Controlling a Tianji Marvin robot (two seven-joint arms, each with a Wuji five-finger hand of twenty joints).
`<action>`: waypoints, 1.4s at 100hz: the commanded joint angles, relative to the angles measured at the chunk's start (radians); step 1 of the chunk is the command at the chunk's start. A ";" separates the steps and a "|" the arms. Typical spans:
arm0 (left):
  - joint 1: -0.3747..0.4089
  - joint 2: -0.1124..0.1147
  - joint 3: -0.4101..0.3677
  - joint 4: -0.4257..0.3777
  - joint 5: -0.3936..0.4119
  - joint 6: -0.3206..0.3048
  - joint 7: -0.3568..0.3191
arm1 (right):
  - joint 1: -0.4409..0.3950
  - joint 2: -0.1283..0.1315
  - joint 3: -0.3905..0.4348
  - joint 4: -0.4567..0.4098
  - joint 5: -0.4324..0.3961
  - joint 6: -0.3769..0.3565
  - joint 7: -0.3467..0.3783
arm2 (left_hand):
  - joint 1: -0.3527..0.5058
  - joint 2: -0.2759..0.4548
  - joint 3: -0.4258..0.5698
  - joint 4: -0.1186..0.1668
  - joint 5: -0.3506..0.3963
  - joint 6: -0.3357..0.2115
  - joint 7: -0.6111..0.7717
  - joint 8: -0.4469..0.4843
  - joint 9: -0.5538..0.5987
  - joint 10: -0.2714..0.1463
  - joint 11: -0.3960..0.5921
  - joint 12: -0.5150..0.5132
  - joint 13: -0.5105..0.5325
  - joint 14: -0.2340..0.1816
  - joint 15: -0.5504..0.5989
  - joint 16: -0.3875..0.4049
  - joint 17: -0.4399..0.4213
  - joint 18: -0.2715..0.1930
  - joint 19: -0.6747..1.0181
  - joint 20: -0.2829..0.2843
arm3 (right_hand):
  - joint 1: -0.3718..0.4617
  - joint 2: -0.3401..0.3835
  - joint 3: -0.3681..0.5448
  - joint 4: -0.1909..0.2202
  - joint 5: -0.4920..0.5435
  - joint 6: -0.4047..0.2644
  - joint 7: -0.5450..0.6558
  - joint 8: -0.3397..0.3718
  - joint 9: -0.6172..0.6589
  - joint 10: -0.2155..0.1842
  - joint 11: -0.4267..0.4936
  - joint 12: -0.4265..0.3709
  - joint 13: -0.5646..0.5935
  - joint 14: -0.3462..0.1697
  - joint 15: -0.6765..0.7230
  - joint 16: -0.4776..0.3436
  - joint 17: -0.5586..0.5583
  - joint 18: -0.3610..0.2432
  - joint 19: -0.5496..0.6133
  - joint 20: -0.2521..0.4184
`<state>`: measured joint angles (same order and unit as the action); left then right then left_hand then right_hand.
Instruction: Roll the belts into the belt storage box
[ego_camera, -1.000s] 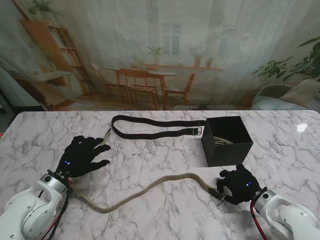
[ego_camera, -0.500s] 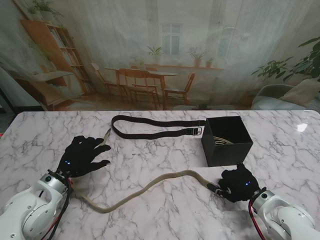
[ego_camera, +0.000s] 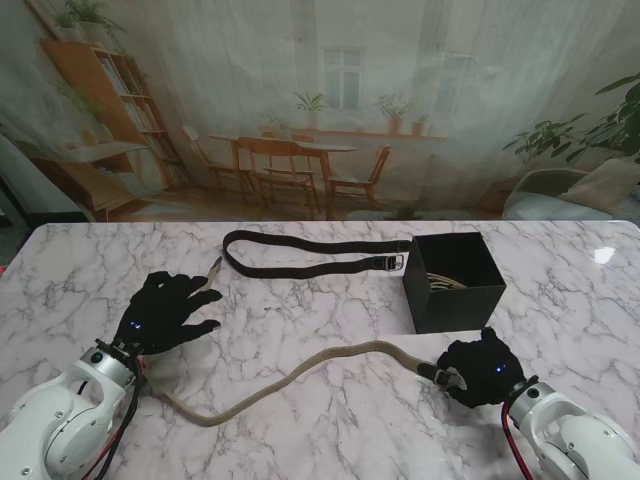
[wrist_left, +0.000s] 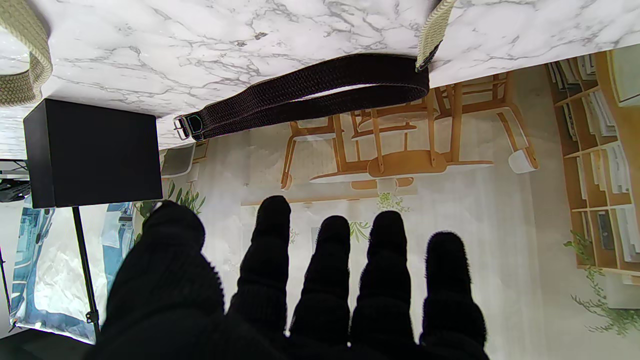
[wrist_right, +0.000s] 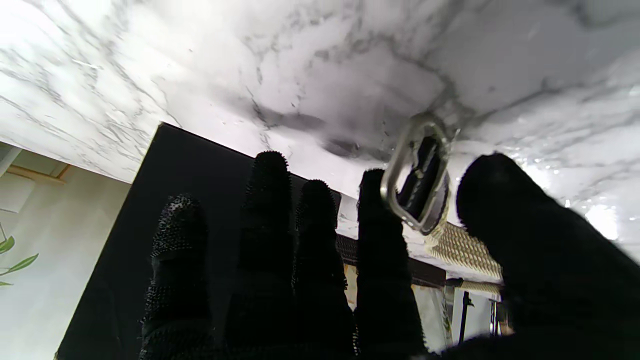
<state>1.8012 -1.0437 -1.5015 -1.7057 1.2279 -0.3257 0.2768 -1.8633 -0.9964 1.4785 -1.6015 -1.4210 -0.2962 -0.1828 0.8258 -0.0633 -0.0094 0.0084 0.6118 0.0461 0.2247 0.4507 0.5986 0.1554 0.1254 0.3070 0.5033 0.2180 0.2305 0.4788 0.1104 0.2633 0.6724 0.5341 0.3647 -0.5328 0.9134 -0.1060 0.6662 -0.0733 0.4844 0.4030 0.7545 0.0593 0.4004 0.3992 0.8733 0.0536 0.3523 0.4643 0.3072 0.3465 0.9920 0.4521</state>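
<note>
A long beige woven belt (ego_camera: 300, 372) curves across the near side of the marble table. Its metal buckle (wrist_right: 417, 180) sits loose between the thumb and index finger of my right hand (ego_camera: 480, 368), which is partly open around that end just in front of the black storage box (ego_camera: 455, 280). A coiled beige belt shows inside the box. A black belt (ego_camera: 310, 255), folded into a long loop, lies at the far middle, also seen as the black belt (wrist_left: 310, 90). My left hand (ego_camera: 165, 312) hovers above the table with fingers spread, holding nothing, with a beige strap tip (ego_camera: 213, 268) just past its fingers.
The box (wrist_left: 92, 152) stands to the right of the black belt's buckle (ego_camera: 395, 262). The beige belt's other end runs under my left forearm (ego_camera: 80, 400). Bare marble (ego_camera: 330, 310) lies between the two belts.
My right hand's fingers have stayed partly open around the beige belt's buckle end and shifted slightly right. The left hand and the black belt have not moved.
</note>
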 joint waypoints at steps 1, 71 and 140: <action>0.000 -0.001 0.003 0.003 0.003 0.001 -0.010 | -0.013 0.003 0.003 -0.013 -0.014 0.001 0.010 | 0.019 0.047 -0.020 -0.018 0.001 0.024 0.001 0.011 -0.017 0.005 0.010 0.014 -0.003 0.008 0.013 0.005 -0.018 0.030 0.018 0.013 | -0.017 -0.041 0.025 0.017 -0.061 0.048 -0.034 -0.012 -0.035 0.017 -0.021 -0.009 -0.030 0.016 -0.032 -0.013 -0.016 0.025 -0.004 0.005; -0.002 0.000 0.004 0.007 0.005 -0.002 -0.004 | 0.069 -0.013 -0.110 0.082 0.069 0.101 -0.135 | 0.022 0.047 -0.019 -0.017 -0.001 0.026 0.001 0.011 -0.018 0.004 0.011 0.015 -0.003 0.007 0.014 0.006 -0.018 0.030 0.019 0.014 | 0.132 0.035 -0.069 -0.087 0.241 -0.214 0.558 -0.023 0.458 -0.044 0.363 0.168 0.168 -0.020 0.111 0.043 0.054 0.025 0.064 -0.013; -0.009 -0.001 0.011 0.015 0.003 -0.005 0.007 | 0.110 -0.020 -0.155 0.147 0.127 0.070 -0.209 | 0.026 0.047 -0.019 -0.016 -0.021 0.029 -0.009 0.006 -0.020 0.001 0.014 0.016 0.000 0.004 0.015 0.007 -0.017 0.028 0.020 0.012 | 0.228 0.025 0.120 0.009 -0.298 -0.297 0.150 -0.183 0.703 -0.112 0.543 0.167 0.416 -0.056 0.238 0.086 0.183 0.014 0.127 -0.047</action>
<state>1.7932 -1.0434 -1.4947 -1.6928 1.2307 -0.3290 0.2934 -1.7572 -1.0132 1.3282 -1.4642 -1.2906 -0.2162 -0.3829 0.8258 -0.0633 -0.0094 0.0084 0.6118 0.0465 0.2248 0.4511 0.5986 0.1554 0.1255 0.3153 0.5033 0.2180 0.2305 0.4792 0.1104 0.2633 0.6725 0.5341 0.5259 -0.5141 0.9833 -0.1289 0.4183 -0.2785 0.6121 0.1942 1.4036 -0.0503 0.9132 0.5741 1.2442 0.0147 0.5482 0.5344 0.4891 0.3465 1.1042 0.4168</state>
